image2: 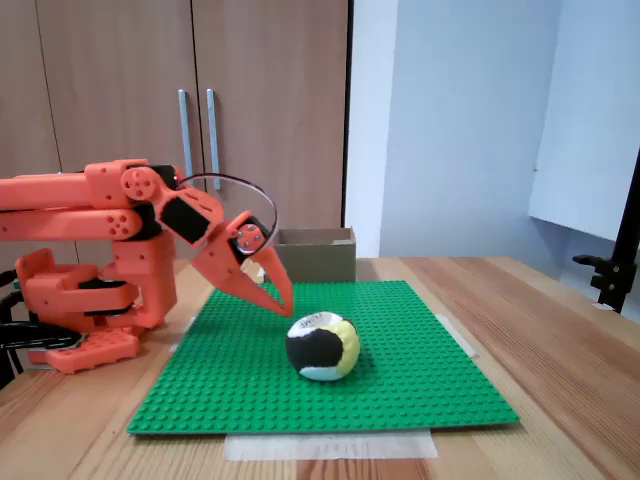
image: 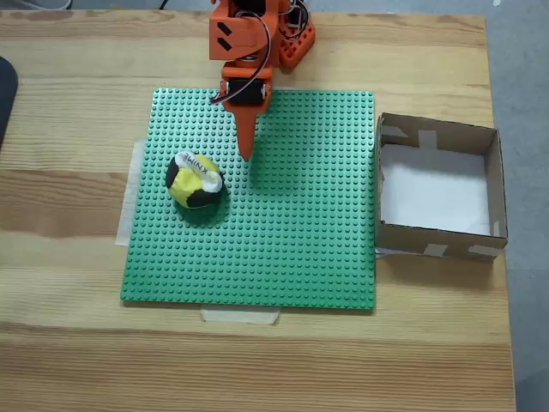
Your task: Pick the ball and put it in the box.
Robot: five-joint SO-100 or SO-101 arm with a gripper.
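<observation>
Nearest the camera in the side-on fixed view, a strip of pale tape point(image2: 330, 444) holds down the front edge of a green studded baseplate point(image2: 400, 375) on the wooden tabletop point(image2: 560, 340). On the baseplate sits the ball point(image2: 322, 347), a small soft thing stitched from yellow, black and white patches, with a white label on top (its dark lettering is too small to read). Seen from above, the ball point(image: 196, 180) lies in the left half of the baseplate point(image: 300, 240), nearer its far edge than its near one, and nothing touches it.

Just behind the ball, the orange arm point(image2: 90, 210) reaches out low from its base at the far edge of the tabletop. Its gripper point(image2: 284, 300) points down at the baseplate, tips above the studs and a little short of the ball; from above, the gripper point(image: 247, 153) narrows to a single point, the fingers together with nothing between them.

Farthest along, the box point(image2: 315, 255) stands off the baseplate's edge. From above, the box point(image: 493, 184) is a shallow brown cardboard square at the tabletop's right edge, white inside, with pale tape at its corners.
</observation>
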